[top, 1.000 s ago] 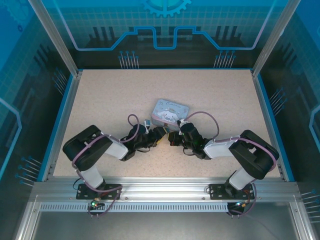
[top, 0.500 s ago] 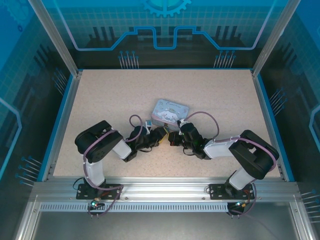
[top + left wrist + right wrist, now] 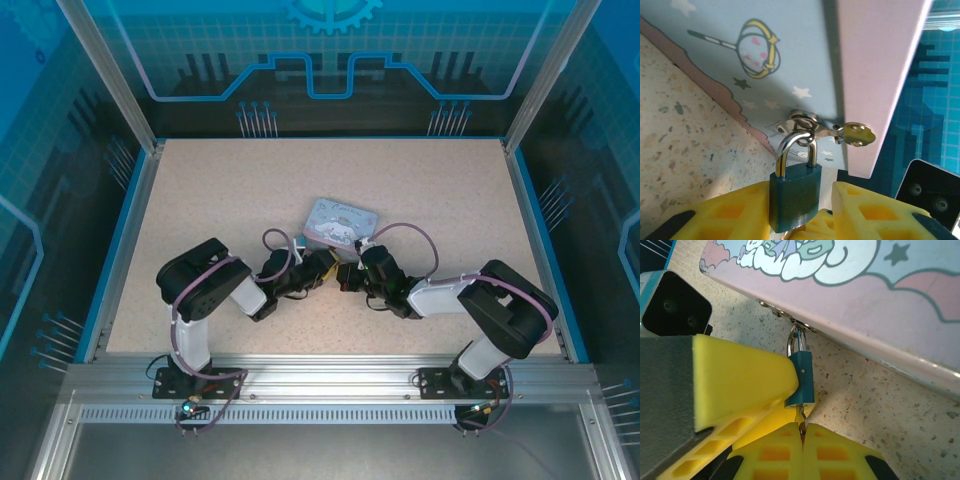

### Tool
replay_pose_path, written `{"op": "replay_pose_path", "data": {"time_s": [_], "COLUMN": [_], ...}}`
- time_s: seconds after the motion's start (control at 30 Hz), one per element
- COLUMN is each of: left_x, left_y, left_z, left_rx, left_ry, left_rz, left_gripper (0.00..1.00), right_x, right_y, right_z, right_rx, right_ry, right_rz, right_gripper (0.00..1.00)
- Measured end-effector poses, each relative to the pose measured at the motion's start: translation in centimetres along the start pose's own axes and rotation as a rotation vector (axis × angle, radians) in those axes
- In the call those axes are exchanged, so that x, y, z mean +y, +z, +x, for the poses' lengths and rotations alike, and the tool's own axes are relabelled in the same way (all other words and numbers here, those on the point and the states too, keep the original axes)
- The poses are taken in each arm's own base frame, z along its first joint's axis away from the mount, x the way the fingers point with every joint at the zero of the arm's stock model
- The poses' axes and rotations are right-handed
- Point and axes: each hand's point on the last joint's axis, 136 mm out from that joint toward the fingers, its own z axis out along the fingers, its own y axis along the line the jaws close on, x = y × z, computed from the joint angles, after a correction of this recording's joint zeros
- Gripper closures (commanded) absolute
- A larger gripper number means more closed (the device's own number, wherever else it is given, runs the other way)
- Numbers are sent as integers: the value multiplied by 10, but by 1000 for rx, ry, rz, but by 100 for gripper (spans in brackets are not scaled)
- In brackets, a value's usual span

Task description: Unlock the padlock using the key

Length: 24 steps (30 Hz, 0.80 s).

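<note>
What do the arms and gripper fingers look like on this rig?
Left arm and right arm match: black joint housings, white link covers, looping purple cables. Fingers are yellow blocks with open cells and black insets.

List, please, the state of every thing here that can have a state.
padlock: shackle closed, through the hasp.
key: gripped, tip at the padlock's underside.
tin: closed.
left gripper: jaws open around the padlock body.
right gripper: jaws shut on the key.
</note>
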Motion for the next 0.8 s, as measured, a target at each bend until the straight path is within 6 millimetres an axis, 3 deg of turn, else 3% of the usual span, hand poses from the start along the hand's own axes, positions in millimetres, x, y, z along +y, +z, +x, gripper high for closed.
{"op": "replay_pose_path", "data": {"time_s": [0.63, 0.8], "left_x": [4, 2], "left_y": [1, 0], "left_z": [-3, -4], "left_rx": [-20, -26], "left_ry": [1, 6], "left_rz": [-11, -12], "left_gripper": [100, 100], "right_x": [-1, 0], "right_y": [0, 0], "right_z": [-3, -4], "right_rx": [-16, -19], "right_ry": [11, 11], "right_rz": [8, 5], "right_gripper": [100, 99]}}
